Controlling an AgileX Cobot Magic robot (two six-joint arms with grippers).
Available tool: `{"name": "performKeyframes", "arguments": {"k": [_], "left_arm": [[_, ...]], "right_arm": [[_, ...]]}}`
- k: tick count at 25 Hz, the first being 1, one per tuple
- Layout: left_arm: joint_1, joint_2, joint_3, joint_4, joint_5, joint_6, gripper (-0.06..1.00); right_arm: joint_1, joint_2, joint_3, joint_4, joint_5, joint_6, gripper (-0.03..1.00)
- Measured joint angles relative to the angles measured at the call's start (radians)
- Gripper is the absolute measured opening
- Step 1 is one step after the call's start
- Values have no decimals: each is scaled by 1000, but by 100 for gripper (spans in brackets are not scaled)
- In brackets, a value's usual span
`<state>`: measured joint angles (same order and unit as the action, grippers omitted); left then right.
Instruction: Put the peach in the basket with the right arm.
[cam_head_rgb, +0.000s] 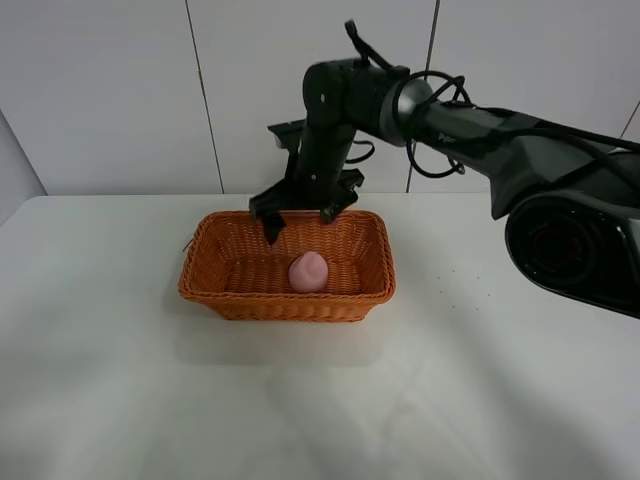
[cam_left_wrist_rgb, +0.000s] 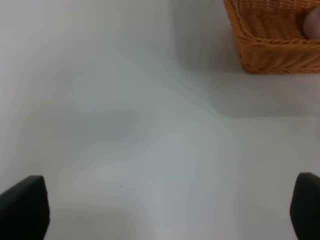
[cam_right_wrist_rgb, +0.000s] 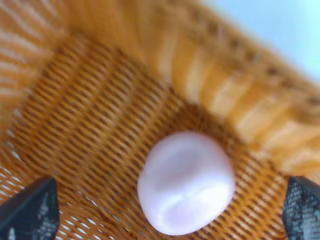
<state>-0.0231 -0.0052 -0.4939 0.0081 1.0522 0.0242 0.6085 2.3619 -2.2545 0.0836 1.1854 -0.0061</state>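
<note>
The pink peach (cam_head_rgb: 309, 271) lies on the floor of the orange wicker basket (cam_head_rgb: 205, 268), toward its front right. From above, the right wrist view shows the peach (cam_right_wrist_rgb: 186, 182) resting free on the weave (cam_right_wrist_rgb: 90, 125). My right gripper (cam_head_rgb: 298, 218) hangs open over the basket's back rim, fingers apart and holding nothing; its fingertips (cam_right_wrist_rgb: 30, 212) frame the peach without touching it. In the left wrist view the open left gripper (cam_left_wrist_rgb: 165, 205) hovers over bare table, with a corner of the basket (cam_left_wrist_rgb: 270, 45) some way beyond it. The left arm does not show in the high view.
The basket stands mid-table on a white tabletop (cam_head_rgb: 420, 400). A white panelled wall (cam_head_rgb: 120, 90) runs behind the table's far edge. The right arm's big black joint hangs over the table's right side.
</note>
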Motion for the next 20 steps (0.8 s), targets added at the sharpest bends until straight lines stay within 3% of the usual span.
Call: {"name": "performKeyframes", "arguments": {"k": [5,13,20], "left_arm": [[0,0,0,0,0,0,99],[0,0,0,0,0,0,99],[0,0,0,0,0,0,99]], "right_arm": [[0,-44,-117,-43,23,20,70],[-14,-57,-124,-92,30,16,70],[-173,-57,-124,-91,30,6,70]]}}
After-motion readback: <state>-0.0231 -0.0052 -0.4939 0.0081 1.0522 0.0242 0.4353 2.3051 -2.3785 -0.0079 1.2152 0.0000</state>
